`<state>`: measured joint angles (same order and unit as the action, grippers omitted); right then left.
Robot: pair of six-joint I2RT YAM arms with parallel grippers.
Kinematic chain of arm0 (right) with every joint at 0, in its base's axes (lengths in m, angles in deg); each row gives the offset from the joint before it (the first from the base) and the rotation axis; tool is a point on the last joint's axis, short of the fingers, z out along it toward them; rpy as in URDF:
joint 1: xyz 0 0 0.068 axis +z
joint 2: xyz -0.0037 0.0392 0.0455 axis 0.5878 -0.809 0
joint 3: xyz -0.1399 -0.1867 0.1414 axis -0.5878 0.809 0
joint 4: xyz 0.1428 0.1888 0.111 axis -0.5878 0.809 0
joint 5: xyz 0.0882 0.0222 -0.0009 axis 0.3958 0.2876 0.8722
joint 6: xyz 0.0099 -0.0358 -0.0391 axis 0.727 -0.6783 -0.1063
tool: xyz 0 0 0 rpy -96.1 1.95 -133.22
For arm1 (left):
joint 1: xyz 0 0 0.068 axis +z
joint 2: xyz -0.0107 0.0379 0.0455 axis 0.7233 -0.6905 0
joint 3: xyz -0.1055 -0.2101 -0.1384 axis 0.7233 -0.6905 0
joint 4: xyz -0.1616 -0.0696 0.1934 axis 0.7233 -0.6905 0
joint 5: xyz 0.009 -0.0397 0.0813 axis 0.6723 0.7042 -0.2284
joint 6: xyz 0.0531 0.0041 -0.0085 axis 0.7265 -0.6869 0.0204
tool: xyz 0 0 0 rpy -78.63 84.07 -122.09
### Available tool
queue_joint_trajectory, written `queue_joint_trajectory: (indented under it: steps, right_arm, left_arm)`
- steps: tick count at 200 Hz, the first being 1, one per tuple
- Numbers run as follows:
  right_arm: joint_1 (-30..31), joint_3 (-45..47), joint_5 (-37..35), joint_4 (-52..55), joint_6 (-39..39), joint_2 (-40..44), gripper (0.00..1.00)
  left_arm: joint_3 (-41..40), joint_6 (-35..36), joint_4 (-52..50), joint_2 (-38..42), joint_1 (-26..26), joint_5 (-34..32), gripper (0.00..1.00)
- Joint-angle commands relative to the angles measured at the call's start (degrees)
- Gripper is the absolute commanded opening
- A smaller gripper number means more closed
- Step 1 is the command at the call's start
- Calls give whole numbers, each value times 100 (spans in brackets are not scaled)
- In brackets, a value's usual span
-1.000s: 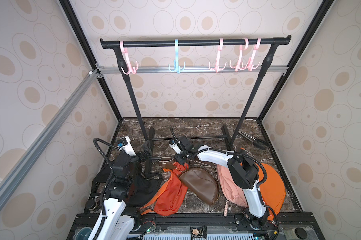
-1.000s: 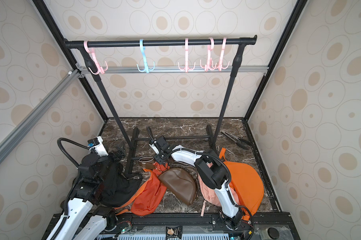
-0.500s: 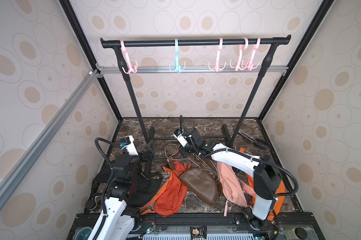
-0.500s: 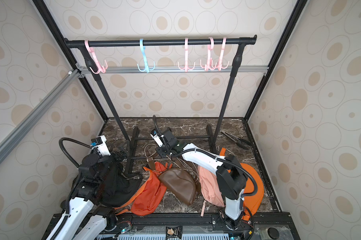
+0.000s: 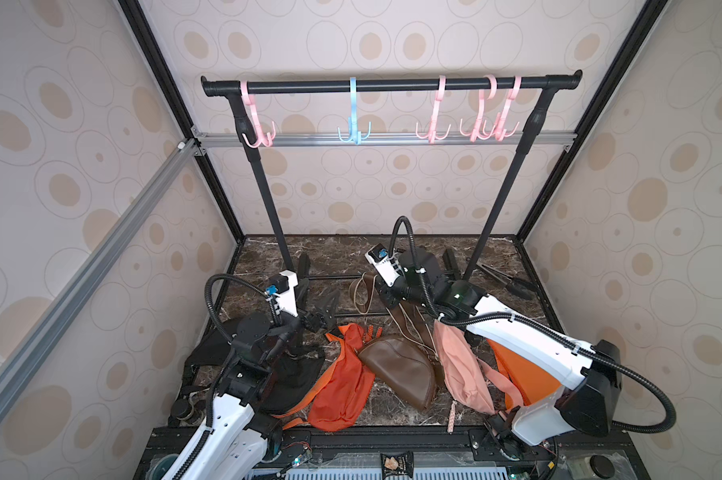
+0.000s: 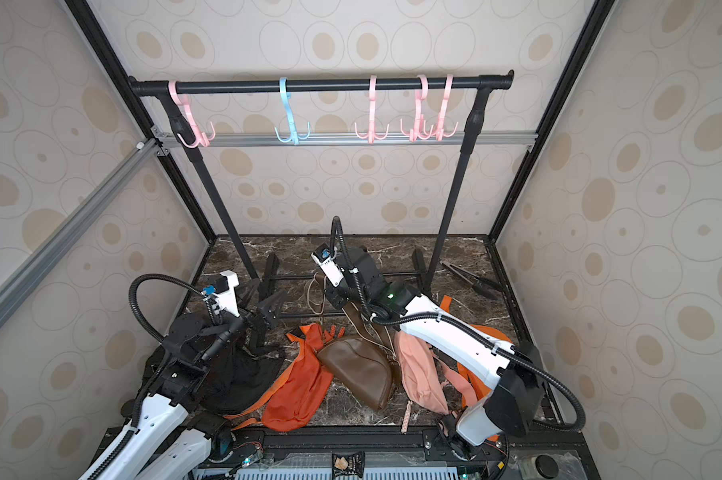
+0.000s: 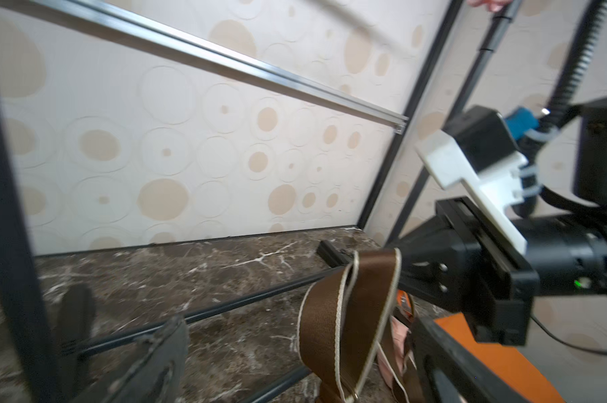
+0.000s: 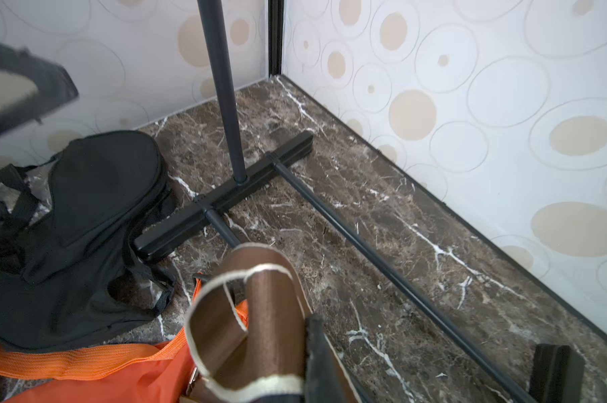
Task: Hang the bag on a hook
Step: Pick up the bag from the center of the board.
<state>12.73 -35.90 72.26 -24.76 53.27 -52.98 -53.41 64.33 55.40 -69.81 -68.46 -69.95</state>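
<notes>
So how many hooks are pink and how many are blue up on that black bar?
Pink hooks: 4
Blue hook: 1
Total: 5

Walls: cream wallpaper printed with beige ovals and rings (image 5: 392,195). Base: dark brown, white-veined marble-pattern counter (image 5: 338,249). Black metal corner posts (image 5: 161,70); silver aluminium rails (image 5: 309,140) cross the back and left walls. Lighting is even.
</notes>
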Motion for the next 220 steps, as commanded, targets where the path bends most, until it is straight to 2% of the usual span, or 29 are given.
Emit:
queue_joint_trajectory:
  steps: [1, 10, 25, 93, 162, 190, 220]
  right_arm:
    - [74, -287, -80, 81, -216, 281, 0]
    - [117, -358, -124, 159, -266, 337, 0]
    - [212, -411, -170, 206, -368, 450, 0]
    - [517, -536, -299, 333, -613, 877, 0]
    - [771, -536, 75, 439, -651, 1170, 0]
    - [840, -478, 74, 436, -690, 1240, 0]
    - [857, -357, -259, 374, -718, 1332, 0]
  left_arm:
    - [389, 886, 313, -198, -398, 447, 100]
    - [480, 1137, 225, -331, -572, 448, 100]
    - [664, 1507, 47, -593, -914, 81, 100]
    - [1311, 2365, -467, -1391, -1886, -1240, 100]
    - [1675, 2409, -503, -1940, -2156, -1997, 100]
    - [1947, 2470, -628, -2126, -2191, -2109, 84]
    - [2023, 2496, -628, -1983, -2201, -2298, 66]
